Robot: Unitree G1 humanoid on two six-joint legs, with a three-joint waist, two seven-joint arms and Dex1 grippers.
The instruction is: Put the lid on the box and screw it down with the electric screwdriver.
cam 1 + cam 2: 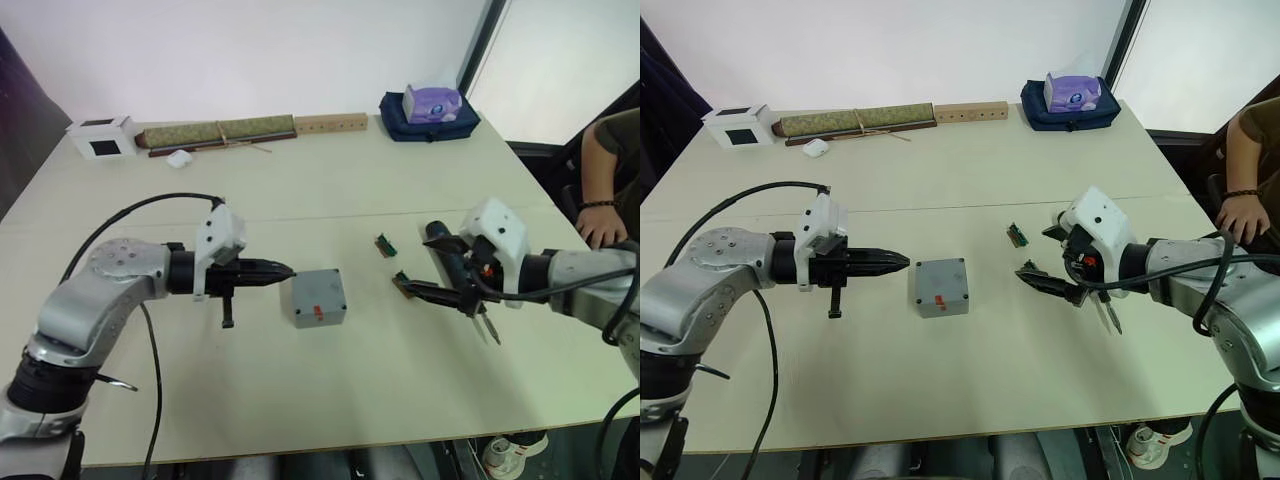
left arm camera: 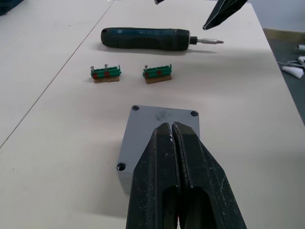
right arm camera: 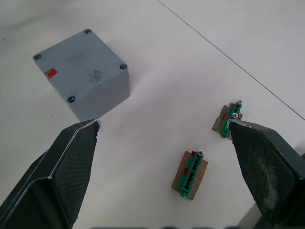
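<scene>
Left pincer (image 1: 285,270): fingers pressed together, pointing level toward the right arm. Right pincer (image 3: 164,157): fingers spread wide, angled downward, wrist bent inward toward the left pincer.

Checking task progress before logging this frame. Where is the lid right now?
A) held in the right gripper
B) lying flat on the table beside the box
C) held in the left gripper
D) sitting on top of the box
D: the lid sits on the box, a screw head at each corner, and neither gripper holds it.
</scene>
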